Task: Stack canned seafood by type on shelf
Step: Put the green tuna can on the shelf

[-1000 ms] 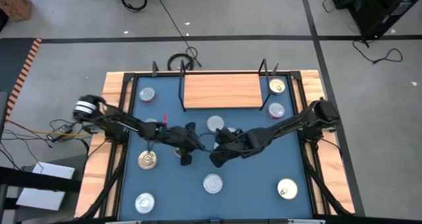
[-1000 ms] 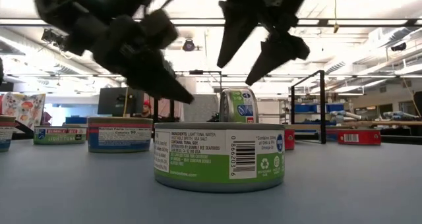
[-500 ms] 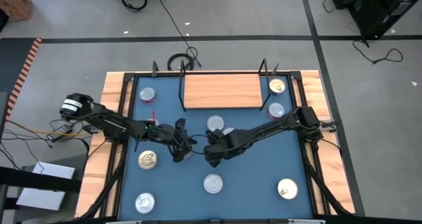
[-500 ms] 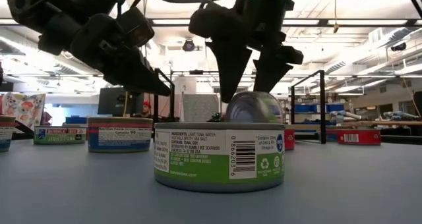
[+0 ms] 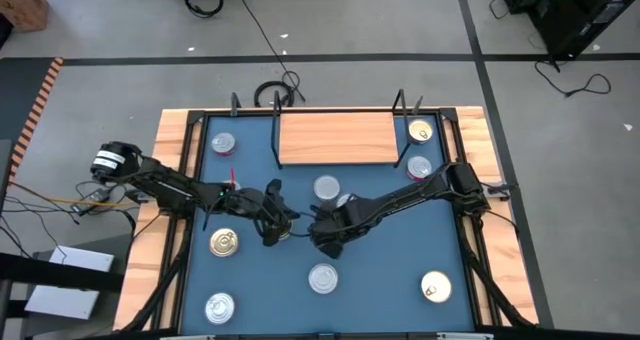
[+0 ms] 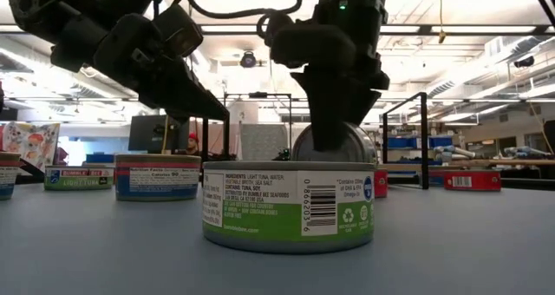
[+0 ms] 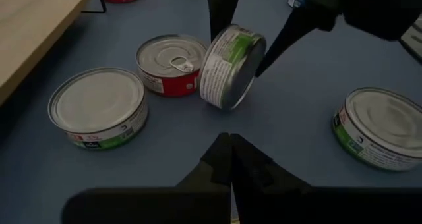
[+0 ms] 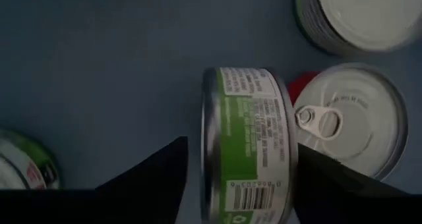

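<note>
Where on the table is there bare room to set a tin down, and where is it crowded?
The shelf is bare. Blue table lies open between the front-middle tin and the gold-lidded tin. Mid-table is crowded: both arms meet around the tilted green-label tin and the red-sided tin.

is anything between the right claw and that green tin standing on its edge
Nothing visible. The right claw already straddles the green-labelled round tin tipped on its edge, one finger either side. A red-sided, silver-lidded tin lies flat close beside it, outside the grip.
</note>
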